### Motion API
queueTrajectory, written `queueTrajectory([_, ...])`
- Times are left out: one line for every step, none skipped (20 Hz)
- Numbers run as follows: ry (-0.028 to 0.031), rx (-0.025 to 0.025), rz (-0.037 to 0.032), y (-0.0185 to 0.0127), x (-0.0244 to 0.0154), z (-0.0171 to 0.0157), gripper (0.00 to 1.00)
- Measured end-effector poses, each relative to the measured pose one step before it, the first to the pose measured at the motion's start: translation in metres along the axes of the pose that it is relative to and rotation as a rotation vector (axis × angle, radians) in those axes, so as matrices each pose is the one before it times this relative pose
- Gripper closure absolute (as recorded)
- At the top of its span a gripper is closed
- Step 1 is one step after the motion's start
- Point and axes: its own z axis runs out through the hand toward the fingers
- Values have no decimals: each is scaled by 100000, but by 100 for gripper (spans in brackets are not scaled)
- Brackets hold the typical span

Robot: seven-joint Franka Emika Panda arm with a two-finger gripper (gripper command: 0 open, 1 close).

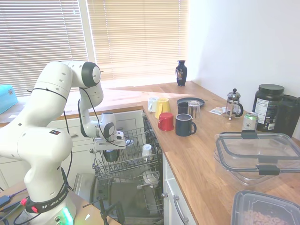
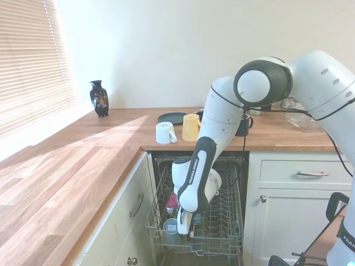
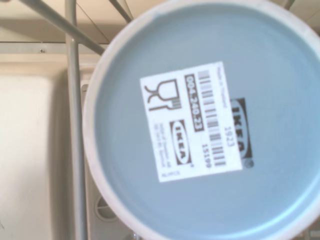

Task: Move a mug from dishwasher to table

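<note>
Grey-blue, the mug (image 3: 205, 125) sat upside down in the dishwasher (image 2: 222, 221) rack, near its front edge, base and label facing straight up at my wrist. My gripper (image 2: 184, 227) was down beside it. Whether my fingers were apart or closed, I could not tell. The table (image 1: 197, 154) lay above and beside the rack.

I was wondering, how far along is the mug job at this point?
Early. The dishwasher is open and the hand is down in its rack beside the upside-down mug, whose labelled base fills the wrist view. Whether it grips yet is unclear. Lifting the mug and setting it on the table remain.
</note>
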Motion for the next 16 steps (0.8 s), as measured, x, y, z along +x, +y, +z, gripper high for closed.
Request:
queueTrajectory([-139,150,248,-132,-60,1,100])
queueTrajectory([-320,189,181,-167,-83,17,100])
queueTrajectory([-556,234,14,-263,-96,25,100])
queueTrajectory([-829,273,-10,-327,-193,77,100])
queueTrajectory([-332,274,-75,-265,-51,68,100])
queueTrajectory([-167,196,-3,-156,-51,44,100])
queueTrajectory([-182,116,67,-90,-31,45,100])
queueTrajectory([-79,28,18,-38,16,32,100])
queueTrajectory([-26,67,-132,-86,42,-20,100])
queueTrajectory([-203,-46,-263,-97,11,-21,100])
queueTrajectory([-296,-135,-131,-63,3,18,100])
queueTrajectory([-197,-87,-36,-21,28,4,100])
queueTrajectory([26,20,-13,-31,50,-17,100])
queueTrajectory([160,96,16,-57,96,-39,100])
queueTrajectory([118,77,41,-65,131,-51,100])
queueTrajectory([102,69,101,-65,166,-66,100])
